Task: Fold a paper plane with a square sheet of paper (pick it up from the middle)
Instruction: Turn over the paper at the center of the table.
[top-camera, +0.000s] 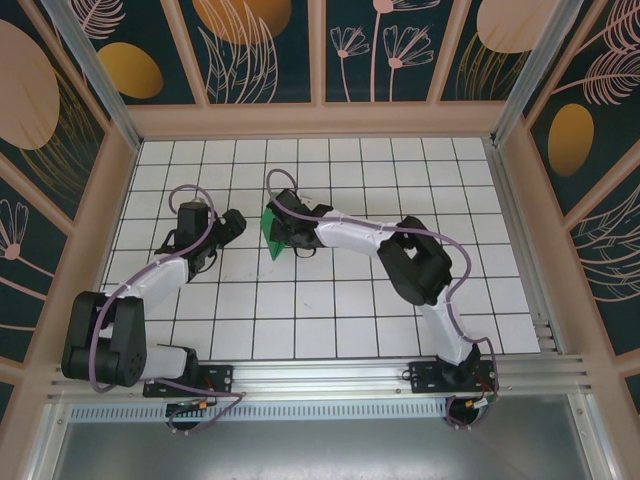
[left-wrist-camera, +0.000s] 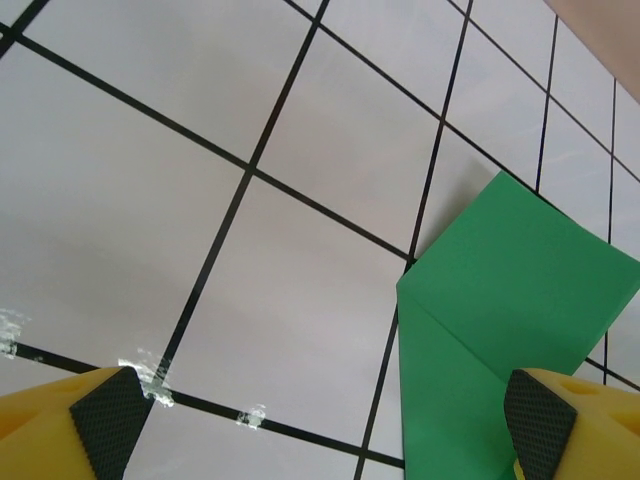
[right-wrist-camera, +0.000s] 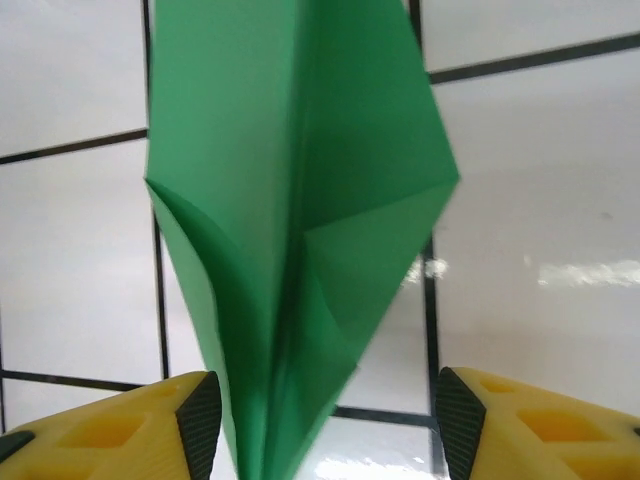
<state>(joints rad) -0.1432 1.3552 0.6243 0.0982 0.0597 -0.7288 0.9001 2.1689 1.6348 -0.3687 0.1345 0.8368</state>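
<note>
The green sheet of paper (top-camera: 272, 232) is folded into a creased pointed shape and stands up off the tiles mid-table. In the right wrist view the paper (right-wrist-camera: 290, 200) runs between the fingers of my right gripper (right-wrist-camera: 328, 420). Those jaws stand apart; the paper lies close to the left pad (right-wrist-camera: 200, 415), with a clear gap to the right pad (right-wrist-camera: 455, 415). My left gripper (top-camera: 238, 222) is just left of the paper and wide open. In its own view the left gripper (left-wrist-camera: 320, 425) has bare tile between its fingers, and the paper (left-wrist-camera: 500, 300) reaches its right fingertip (left-wrist-camera: 540, 420).
The white gridded table (top-camera: 330, 320) is boxed in by a low wooden rim (top-camera: 310, 120) and patterned walls. A metal rail (top-camera: 330, 375) runs along the near edge, where both arm bases sit. Small scuff marks (left-wrist-camera: 150, 375) dot a grid line.
</note>
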